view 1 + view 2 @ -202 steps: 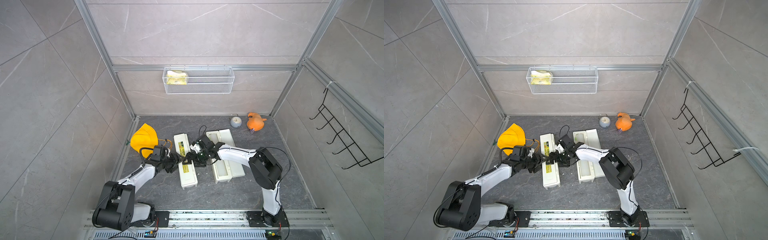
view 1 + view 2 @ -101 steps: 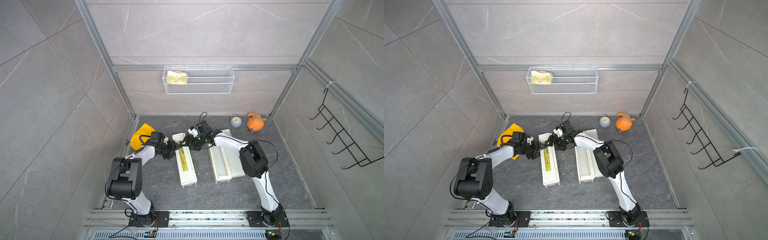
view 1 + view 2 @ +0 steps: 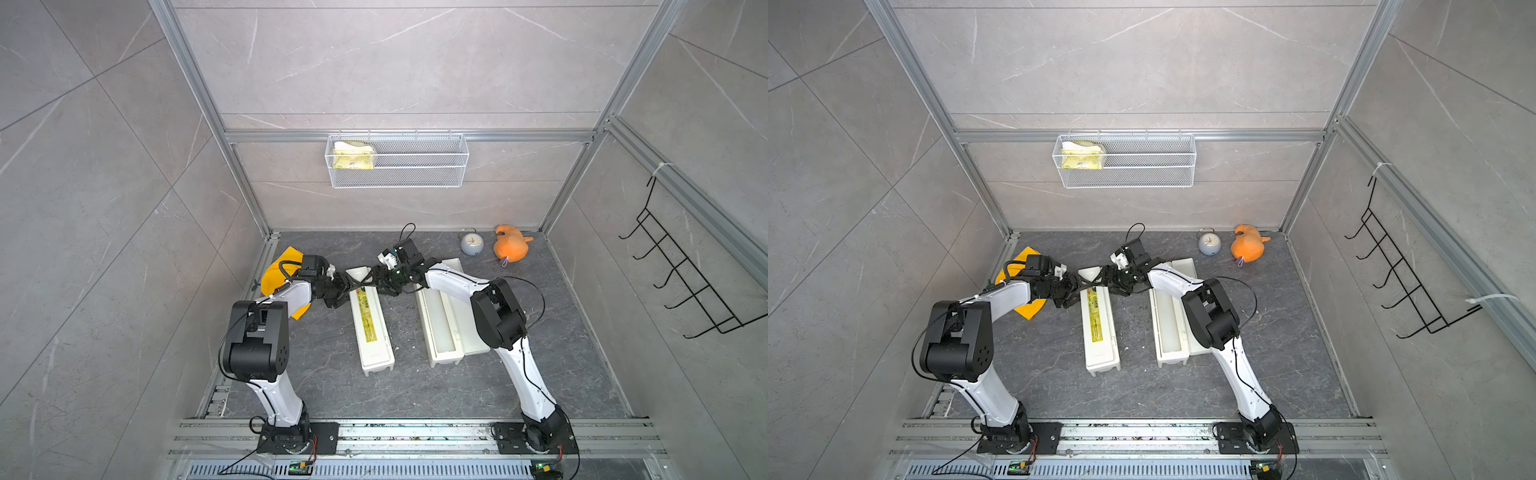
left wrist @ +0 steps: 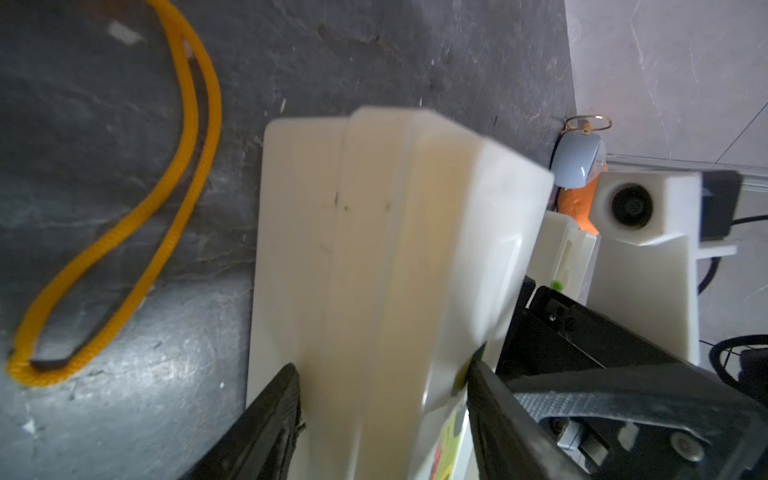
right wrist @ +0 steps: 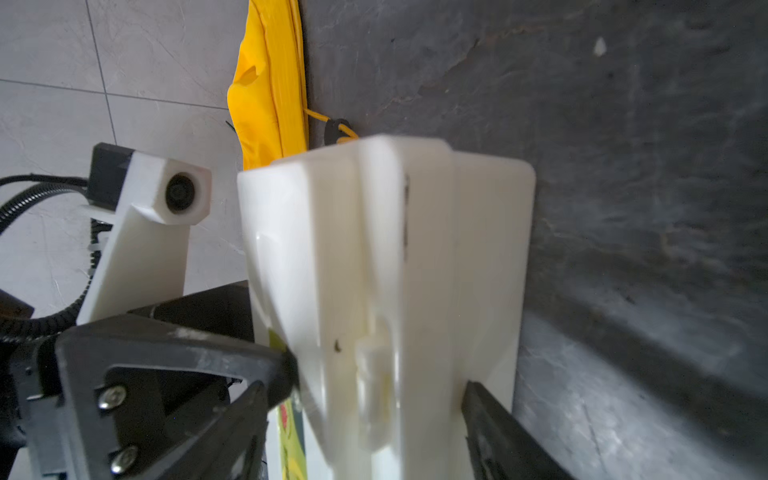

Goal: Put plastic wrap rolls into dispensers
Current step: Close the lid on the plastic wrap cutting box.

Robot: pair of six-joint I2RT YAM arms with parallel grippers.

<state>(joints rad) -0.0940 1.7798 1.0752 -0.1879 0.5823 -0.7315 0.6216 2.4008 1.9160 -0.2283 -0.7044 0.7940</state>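
Note:
A closed cream-white dispenser [image 3: 370, 328] with a yellow label strip lies lengthwise on the dark floor. Its lid hides the inside. My left gripper [image 3: 348, 287] comes at its far end from the left. In the left wrist view both fingers [image 4: 272, 411] straddle the dispenser [image 4: 386, 249], and my left gripper [image 4: 382, 415] is part open. My right gripper [image 3: 374, 282] straddles the same end from the right. There one finger touches the lid edge and the other stands close beside the dispenser wall [image 5: 386, 249]. The second dispenser [image 3: 440, 328] lies open to the right. I cannot make out the plastic wrap rolls.
A yellow cloth bag [image 3: 276, 272] with a yellow cord [image 4: 124, 216] lies at the back left, under my left arm. A small clock [image 3: 471, 243] and an orange plush toy [image 3: 511, 249] sit at the back right. A wire basket [image 3: 397, 160] hangs on the back wall, a black hook rack [image 3: 685, 282] on the right wall.
Both grippers have slid along the closed dispenser from near its middle to its far end, and both arms now stretch further back. The dispensers have stayed put.

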